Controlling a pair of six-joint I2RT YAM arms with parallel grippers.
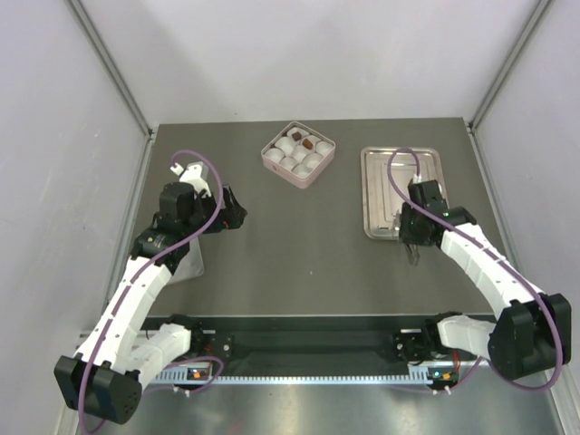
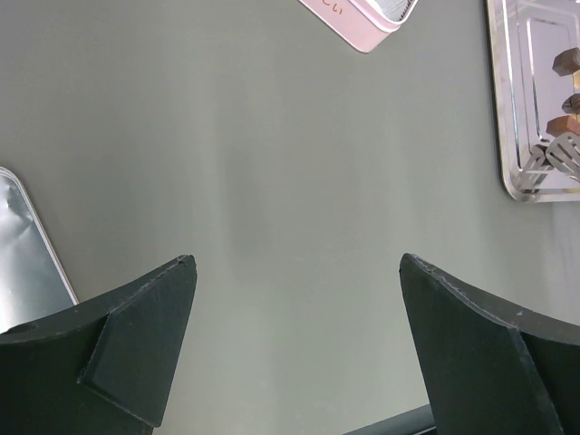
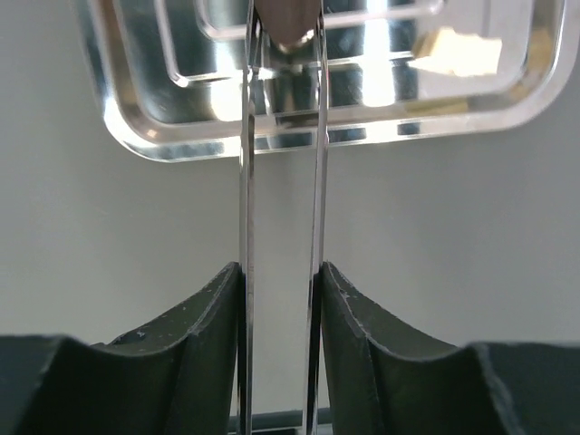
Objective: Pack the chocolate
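Observation:
My right gripper (image 3: 279, 276) is shut on thin metal tongs (image 3: 246, 181). The tongs reach over the near rim of a shiny metal tray (image 3: 136, 136), and a brown chocolate (image 3: 288, 25) sits between their tips. A cream piece (image 3: 458, 50) lies further right in the tray. In the left wrist view several brown chocolates (image 2: 567, 62) lie in the tray (image 2: 507, 109) beside the tongs' tips (image 2: 555, 156). The pink box (image 1: 298, 154) holds white paper cups, and two of them hold a brown chocolate (image 1: 309, 143). My left gripper (image 1: 234, 214) is open and empty, left of the box.
The tray (image 1: 401, 159) is at the back right, with my right gripper (image 1: 410, 237) at its near edge. A flat silvery lid (image 1: 186, 263) lies under the left arm and shows in the left wrist view (image 2: 23, 263). White walls close in the table.

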